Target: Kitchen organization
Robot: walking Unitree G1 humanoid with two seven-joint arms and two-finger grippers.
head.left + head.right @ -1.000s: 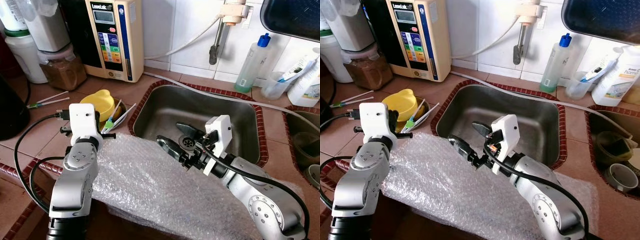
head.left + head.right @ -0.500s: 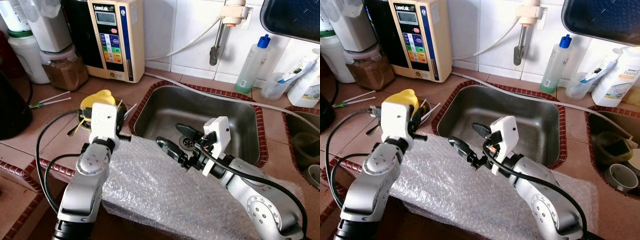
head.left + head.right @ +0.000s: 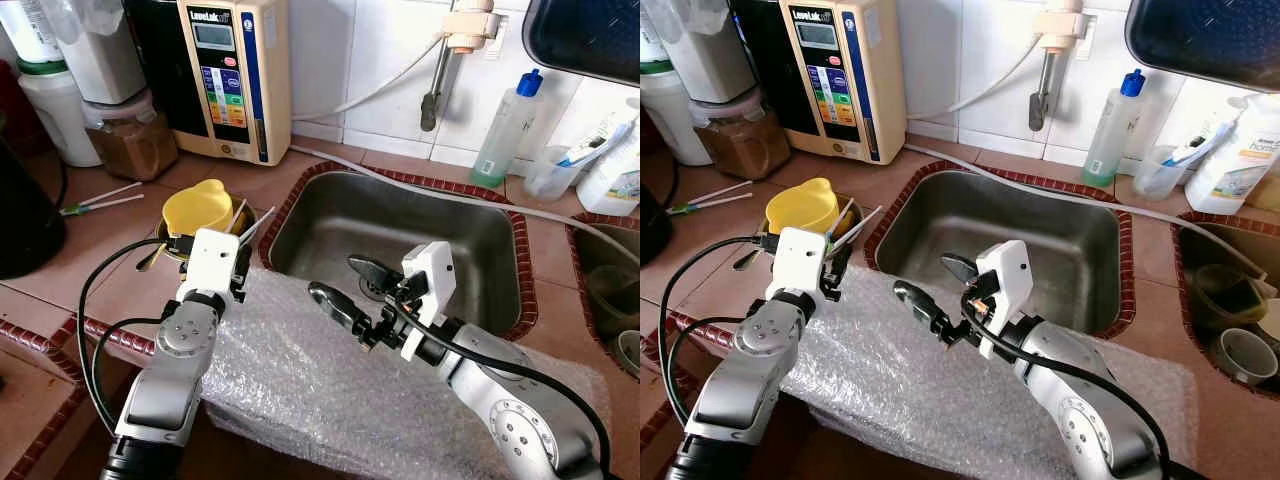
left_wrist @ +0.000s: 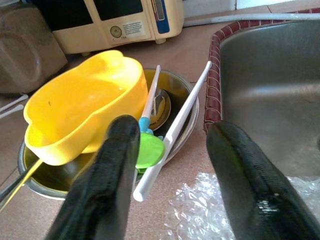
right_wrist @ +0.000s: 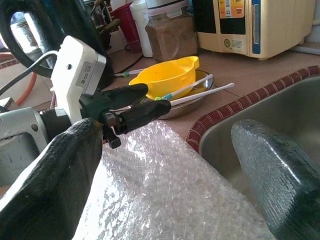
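A yellow bowl (image 3: 197, 205) rests tilted in a steel bowl (image 4: 182, 117) on the tiled counter, left of the sink (image 3: 400, 225). A green spoon (image 4: 149, 150) and white sticks (image 3: 256, 221) lean in the steel bowl. My left gripper (image 4: 172, 129) is open just in front of this bowl, with nothing between its fingers. A sheet of bubble wrap (image 3: 300, 375) lies over the counter's front edge. Above its far edge, at the sink rim, my right gripper (image 3: 348, 283) is open and empty, pointing toward the left gripper (image 5: 142, 101).
A cream water machine (image 3: 232, 75) and a jar of brown powder (image 3: 125, 140) stand at the back left. A tap (image 3: 435, 95) and a soap bottle (image 3: 505, 125) are behind the sink. A second basin (image 3: 605, 280) holds dishes at the right. A black appliance (image 3: 20, 215) stands at the far left.
My left arm has swung right from the bubble wrap's left edge toward the yellow bowl, and has dropped lower. My right gripper has shifted slightly left and stays open.
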